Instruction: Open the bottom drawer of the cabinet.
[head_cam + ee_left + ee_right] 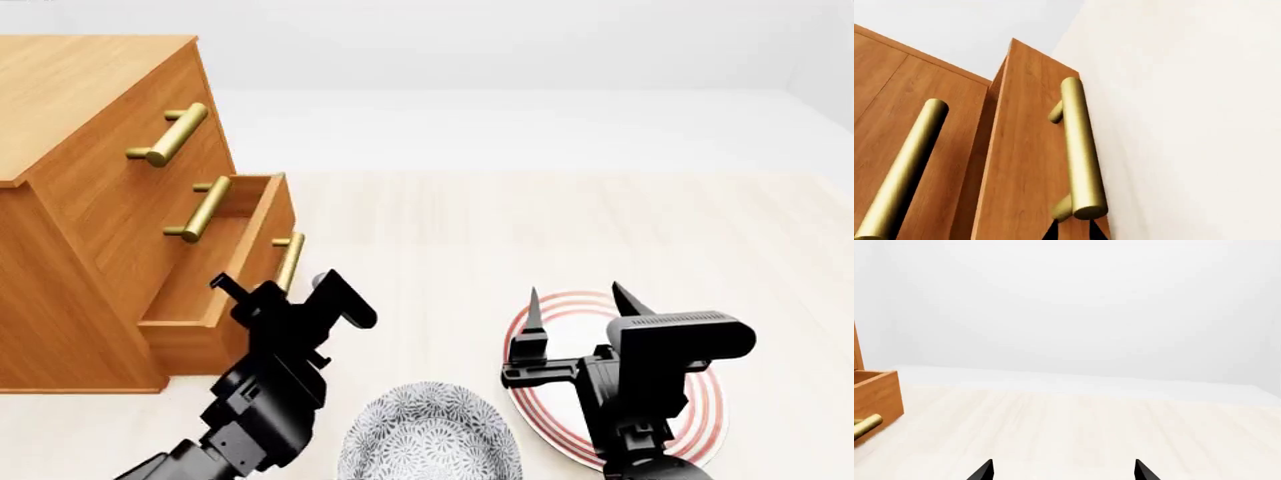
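Head view: cabinet (94, 200) at 10 o'clock; bottom drawer (220, 300) already pulled partway out, its handle (287, 262) just off the left gripper (274, 292). Left fingers mostly hidden, so cannot tell whether they are spread, narrow or on the bar.

Risk, judged: if the grip sits near the handle's end, a further pull may slip off, or skew the drawer and bind it.

Plate (714, 405) at 5 o'clock, under the right gripper (577, 300), fingers wide, holding nothing. Bowl (424, 435) at 6 o'clock: a retreating left arm could knock it.
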Tool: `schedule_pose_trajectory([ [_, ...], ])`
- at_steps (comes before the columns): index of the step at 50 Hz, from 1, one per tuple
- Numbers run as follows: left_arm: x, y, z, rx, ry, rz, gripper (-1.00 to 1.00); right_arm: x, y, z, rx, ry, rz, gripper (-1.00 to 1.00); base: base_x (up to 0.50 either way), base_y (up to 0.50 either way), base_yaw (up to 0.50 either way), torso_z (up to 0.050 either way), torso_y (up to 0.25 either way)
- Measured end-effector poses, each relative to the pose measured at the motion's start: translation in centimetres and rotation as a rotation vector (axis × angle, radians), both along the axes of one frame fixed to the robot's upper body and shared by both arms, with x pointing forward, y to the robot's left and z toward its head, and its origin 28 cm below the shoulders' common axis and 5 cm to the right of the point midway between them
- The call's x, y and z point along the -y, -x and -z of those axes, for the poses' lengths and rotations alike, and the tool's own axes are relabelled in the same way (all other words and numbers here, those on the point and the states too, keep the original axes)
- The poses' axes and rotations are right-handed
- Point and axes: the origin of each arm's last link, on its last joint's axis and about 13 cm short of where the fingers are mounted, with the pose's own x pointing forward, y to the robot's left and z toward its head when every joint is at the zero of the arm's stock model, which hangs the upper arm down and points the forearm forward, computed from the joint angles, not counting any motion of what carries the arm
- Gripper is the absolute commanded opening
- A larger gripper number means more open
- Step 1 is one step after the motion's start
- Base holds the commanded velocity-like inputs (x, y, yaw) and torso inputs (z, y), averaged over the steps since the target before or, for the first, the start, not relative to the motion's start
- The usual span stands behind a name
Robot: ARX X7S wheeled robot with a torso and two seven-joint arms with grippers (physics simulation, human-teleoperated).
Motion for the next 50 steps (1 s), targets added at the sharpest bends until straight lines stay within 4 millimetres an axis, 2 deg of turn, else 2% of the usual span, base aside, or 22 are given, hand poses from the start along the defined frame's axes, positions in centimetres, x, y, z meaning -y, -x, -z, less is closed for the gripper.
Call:
schedule_pose_trajectory([
  [11, 0.7, 0.7, -0.8, 0.045, -0.037, 0.009, -1.0, 0.0, 0.0, 0.1, -0.003, -0.003, 0.0, 1.0, 0.0, 0.0, 0.0, 0.0, 0.0],
  [12, 0.7, 0.8, -0.9, 0.052, -0.036, 0.013, 1.0, 0.0, 0.0, 0.2, -0.003, -0.003, 0.001, 1.0, 0.0, 0.0, 0.0, 0.0, 0.0],
  [18, 1.1, 1.9, -2.3, 0.097, -0.003, 0.05, 1.0, 0.1, 0.0, 0.2, -0.005, -0.003, 0.001, 1.0, 0.0, 0.0, 0.0, 0.0, 0.0],
  [28, 1.2, 3.7, -5.9, 0.202, 0.118, 0.084, 1.0, 0.0, -0.1, 0.3, -0.007, -0.005, 0.0, 1.0, 0.0, 0.0, 0.0, 0.0, 0.0],
  [40, 0.4, 3.9, -9.4, 0.247, 0.4, 0.014, 1.0, 0.0, -0.2, 0.3, -0.009, -0.006, 0.0, 1.0, 0.0, 0.0, 0.0, 0.0, 0.0],
  [50, -0.7, 3.5, -10.2, 0.156, 0.59, -0.056, 1.0, 0.0, -0.2, 0.2, -0.008, -0.006, 0.0, 1.0, 0.0, 0.0, 0.0, 0.0, 0.0],
])
